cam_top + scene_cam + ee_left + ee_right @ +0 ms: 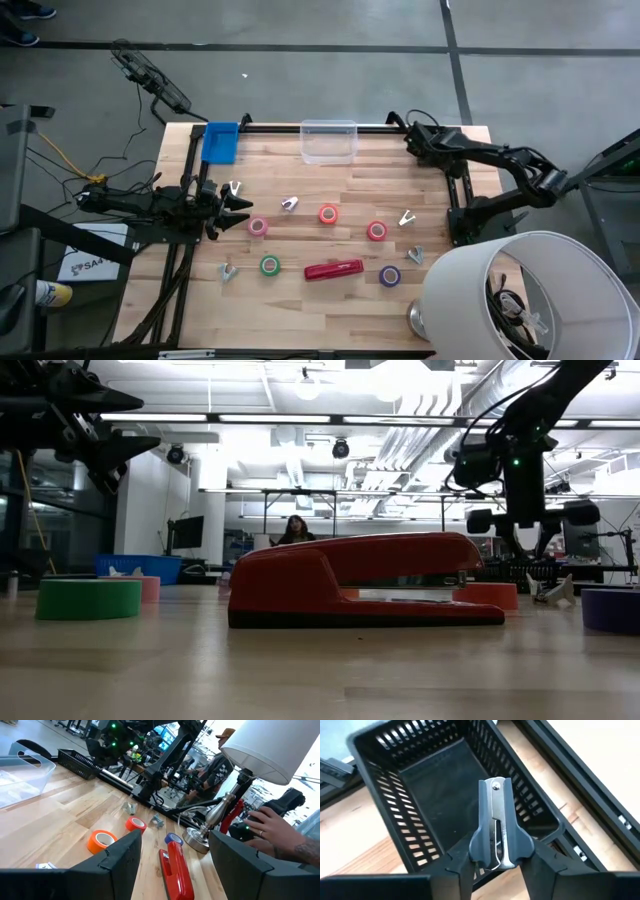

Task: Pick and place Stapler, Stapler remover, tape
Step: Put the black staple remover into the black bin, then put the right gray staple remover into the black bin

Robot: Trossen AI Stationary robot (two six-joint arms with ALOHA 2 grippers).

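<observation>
The red stapler [334, 270] [365, 580] [177, 870] lies flat on the wooden table near its front edge. Tape rolls lie around it: pink [258, 227], two red [328, 214] [376, 231], green [269, 265] and purple [390, 276]. My right gripper [495, 862] [420, 135] hangs over the black basket [435, 785] at the table's far right, shut on a grey and silver stapler remover [495, 820]. My left gripper [175, 840] [235, 205] waits open at the table's left, holding nothing. My right gripper pinches the stapler remover by its two grey side wings [476, 847] between its two fingers. The fingers slant down from above. The remover's riveted end [494, 784] points away from the gripper, and the remover hangs clear above the basket's open top.
Several loose stapler removers lie on the table [289, 204] [407, 217] [228, 271]. A clear bin [329, 141] and a blue bin [220, 142] stand at the far edge. A white-shaded lamp [520, 300] stands at the near right, with a person's hand [280, 830] beside it.
</observation>
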